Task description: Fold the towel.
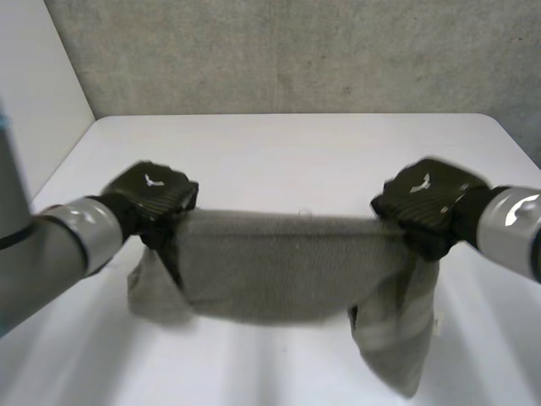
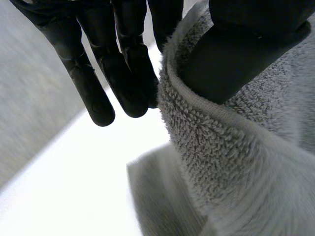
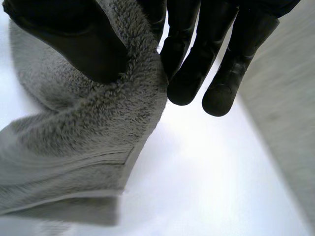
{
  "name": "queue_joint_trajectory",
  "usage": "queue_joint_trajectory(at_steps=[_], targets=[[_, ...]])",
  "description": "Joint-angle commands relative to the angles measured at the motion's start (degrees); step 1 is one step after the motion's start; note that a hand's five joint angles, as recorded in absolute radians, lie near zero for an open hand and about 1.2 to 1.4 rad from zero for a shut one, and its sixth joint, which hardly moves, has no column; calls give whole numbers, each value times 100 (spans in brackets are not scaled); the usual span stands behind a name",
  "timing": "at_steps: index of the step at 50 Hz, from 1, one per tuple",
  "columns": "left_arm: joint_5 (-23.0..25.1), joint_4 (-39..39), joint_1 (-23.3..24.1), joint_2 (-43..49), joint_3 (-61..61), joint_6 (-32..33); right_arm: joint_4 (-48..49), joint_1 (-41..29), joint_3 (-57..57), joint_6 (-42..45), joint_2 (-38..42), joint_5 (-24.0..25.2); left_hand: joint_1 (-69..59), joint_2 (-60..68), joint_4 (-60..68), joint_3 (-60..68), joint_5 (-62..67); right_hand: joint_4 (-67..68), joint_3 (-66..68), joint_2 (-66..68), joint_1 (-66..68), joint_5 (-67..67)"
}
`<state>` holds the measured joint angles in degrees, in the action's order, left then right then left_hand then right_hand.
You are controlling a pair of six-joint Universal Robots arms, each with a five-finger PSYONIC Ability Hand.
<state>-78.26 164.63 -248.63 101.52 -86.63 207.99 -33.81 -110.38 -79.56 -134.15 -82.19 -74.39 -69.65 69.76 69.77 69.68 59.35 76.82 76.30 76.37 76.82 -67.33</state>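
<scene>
A grey towel (image 1: 279, 266) hangs stretched between my two hands above the white table (image 1: 287, 152), its ends drooping down at each side. My left hand (image 1: 152, 196) pinches the towel's left upper edge; in the left wrist view the thumb (image 2: 236, 59) presses the fluffy towel (image 2: 231, 162) against the fingers (image 2: 120, 73). My right hand (image 1: 427, 203) holds the right upper edge. In the right wrist view its thumb (image 3: 74, 44) clamps the towel (image 3: 83, 137) against the fingers (image 3: 197, 64).
A grey wall (image 1: 287, 51) rises behind the table's far edge. A pale panel (image 1: 34, 110) stands at the left. Bare table surface lies beyond and in front of the towel.
</scene>
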Motion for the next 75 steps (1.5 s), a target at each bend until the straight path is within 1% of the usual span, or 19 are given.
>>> queue_joint_trajectory(at_steps=[1, 7, 9, 12, 14, 19, 25, 31, 36, 42, 47, 56, 62, 64, 65, 66, 68, 71, 75], targets=[[-401, -89, 104, 1807, 1330, 22, -126, -71, 878, 267, 1694, -22, -1035, 1024, 1023, 1032, 1065, 318, 370, 363, 318, -267], [-400, -71, 104, 2575, 2634, 22, 322, -115, 2261, 117, 2638, -278, -1035, 1024, 1023, 1032, 1065, 318, 370, 363, 318, -267], [-409, -1, 104, 2898, 3709, 22, 855, -203, 3407, -32, 3076, -723, -1035, 1024, 1023, 1032, 1065, 318, 370, 363, 318, -267], [-418, 131, 104, 2996, 4286, 13, 1636, -238, 4532, -172, 3288, -1067, -1035, 1024, 1023, 1032, 1065, 318, 370, 363, 318, -267], [-471, 734, 104, 3041, 5231, -57, 2110, -247, 4938, -295, 3288, -1147, -1035, 1024, 1023, 1032, 1065, 318, 370, 363, 318, -267], [-514, 1902, 122, 2673, 5709, -119, 3316, -221, 5302, -856, 2965, -1288, -1035, 1024, 1023, 1032, 1065, 318, 370, 363, 318, -267], [-620, 2732, 113, 2110, 5474, -251, 3592, -221, 4926, -1175, 2402, -1262, -1035, 1024, 1023, 1032, 1065, 318, 370, 363, 318, -267], [-594, 2416, 104, 1977, 5033, -242, 3258, -238, 4379, -1175, 2287, -1253, -1035, 1024, 1023, 1032, 1065, 318, 370, 363, 318, -267], [-550, 1960, 43, 1872, 3771, -216, 2854, -238, 3363, -1157, 2234, -1165, -1035, 1024, 1023, 1032, 1065, 318, 370, 363, 318, -267], [-541, 1977, 16, 1880, 2484, -189, 2897, -247, 2507, -1069, 2401, -1121, -1035, 1024, 1023, 1032, 1065, 318, 370, 363, 318, -267], [-156, 2275, 16, 2265, 1134, -93, 2889, -247, 1692, -859, 3067, -911, -1035, 1024, 1023, 1032, 1065, 318, 370, 363, 318, -267], [-58, 2381, 25, 2601, 278, 663, 2906, -230, 916, -867, 3394, -866, -1035, 1024, 1023, 1032, 1065, 318, 370, 363, 318, -267], [-58, 2372, 34, 2277, -37, 760, 2932, -151, 321, -938, 2851, -595, -1035, 1024, 1023, 1032, 1065, 318, 370, 363, 318, -267], [-49, 2372, 34, 2144, -108, 760, 2950, -124, 117, -946, 2638, -480, -1035, 1024, 1023, 1032, 1065, 4, 56, 49, 4, 46], [-49, 2372, 43, 2022, -187, 760, 2968, -98, -66, -946, 2455, -384, -1035, 1024, 1023, 1032, 1065, -1695, -1642, -1649, -1694, 1745], [-49, 2372, 43, 2021, -187, 760, 2968, -98, -68, -946, 2454, -383, -1035, 1024, 1023, 1032, 1065, -1712, -1659, -1666, -1711, 1762], [-49, 2372, 86, 1811, -319, 751, 2985, -54, -400, -964, 2130, -287, -1035, 1024, 1023, 1032, 1065, -5798, -5745, -5752, -5797, 5848], [-49, 2372, 104, 1617, -433, 751, 2994, -45, -586, -1077, 1910, -286, -1035, 1024, 1023, 1032, 1065, -6572, -6519, -6526, -6571, 6622], [-49, 2381, 122, 1520, -504, 743, 2985, 77, -665, -1480, 1830, -286, -1035, 1024, 1023, 1032, 1065, -6557, -6504, -6511, -6556, 6607]])
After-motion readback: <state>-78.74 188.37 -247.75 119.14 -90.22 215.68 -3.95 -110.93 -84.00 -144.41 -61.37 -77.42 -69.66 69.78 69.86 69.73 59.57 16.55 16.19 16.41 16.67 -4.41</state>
